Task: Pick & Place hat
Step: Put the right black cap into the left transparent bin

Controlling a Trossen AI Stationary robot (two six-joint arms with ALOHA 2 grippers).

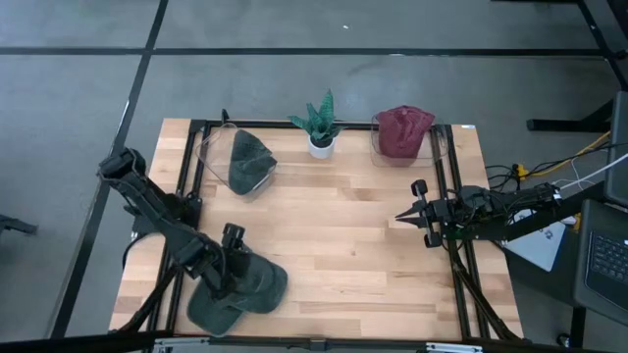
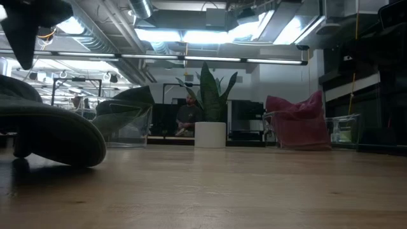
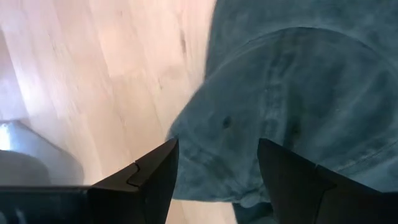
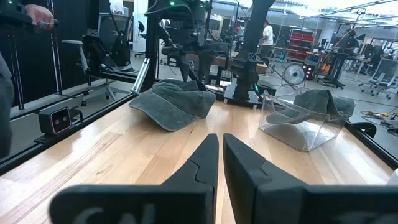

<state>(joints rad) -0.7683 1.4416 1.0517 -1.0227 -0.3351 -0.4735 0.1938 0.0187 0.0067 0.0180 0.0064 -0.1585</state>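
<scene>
Hat (image 1: 245, 289), a grey-green cap, is lying on the near left part of the table (image 1: 343, 245), close to the near edge, its brim pointing toward the near left corner. The left gripper (image 1: 234, 267) is hanging right over its crown. In the left wrist view the two dark fingers (image 3: 149, 180) are standing apart, with the cap's cloth (image 3: 298, 93) filling the gap between them; whether the tips are touching the cloth is hard to tell from here. In the low view the cap (image 2: 51, 130) is sitting flat on the wood at the left.

At the far left of the table a clear bin (image 1: 235, 157) is standing upright, with a second grey cap (image 1: 247, 159) in it. A small plant (image 1: 321, 123) in a white pot is standing at the far edge, about the middle. To its right another clear bin (image 1: 437, 142) is holding a dark red cap (image 1: 402, 130).

The right gripper (image 1: 407, 217) is waiting at the right edge of the table, pointing left across it, well apart from all the caps. Its fingers (image 4: 205, 165) are slightly apart, holding nothing. Beyond the table, in the low view, a person (image 2: 188, 117) is showing behind the plant.
</scene>
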